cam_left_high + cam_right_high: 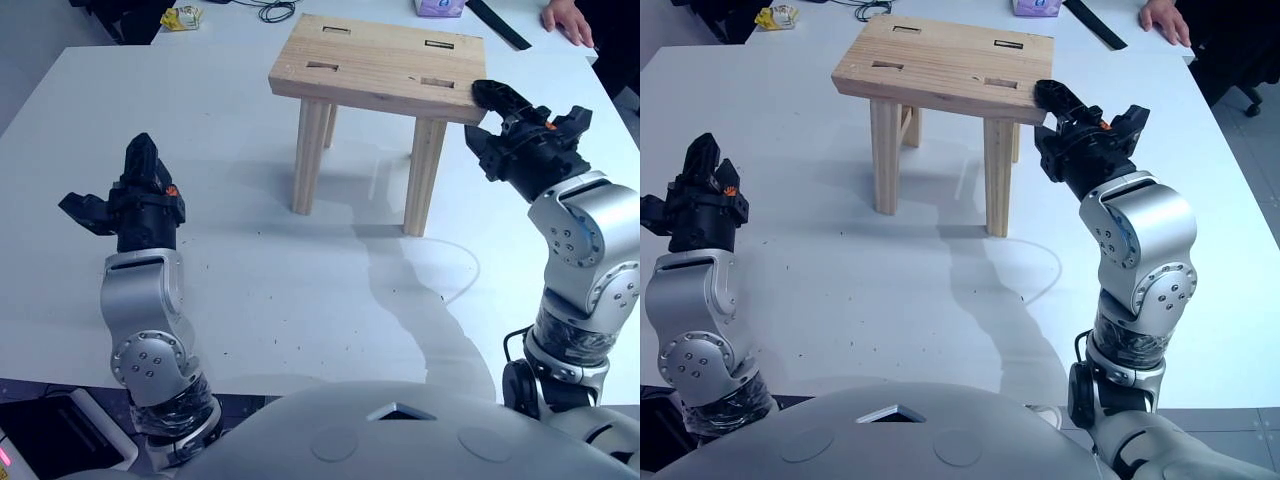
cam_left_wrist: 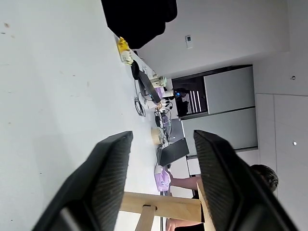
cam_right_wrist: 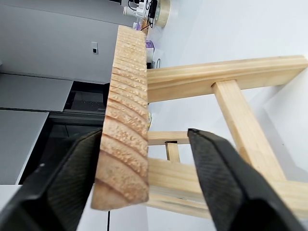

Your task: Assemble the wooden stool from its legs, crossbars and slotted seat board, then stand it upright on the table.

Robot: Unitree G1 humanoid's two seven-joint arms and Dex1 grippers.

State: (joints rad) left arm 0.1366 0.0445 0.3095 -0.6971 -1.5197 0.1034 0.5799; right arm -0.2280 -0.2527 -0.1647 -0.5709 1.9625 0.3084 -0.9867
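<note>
Right fingers (image 3: 216,183) straddle upright pale stool (image 1: 378,70) at slotted seat.

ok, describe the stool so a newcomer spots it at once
On the white table, look to the far middle, beside the right gripper. The wooden stool stands upright there on its legs. It is the only pale-wood piece, and its seat board has four rectangular slots.

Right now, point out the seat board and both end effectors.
seat board (image 1: 385,55): left eye view, bare top between the slots.
right end effector (image 1: 535,112): left eye view, midway between its fingertips.
left end effector (image 1: 112,185): left eye view, midway between its fingertips.
</note>
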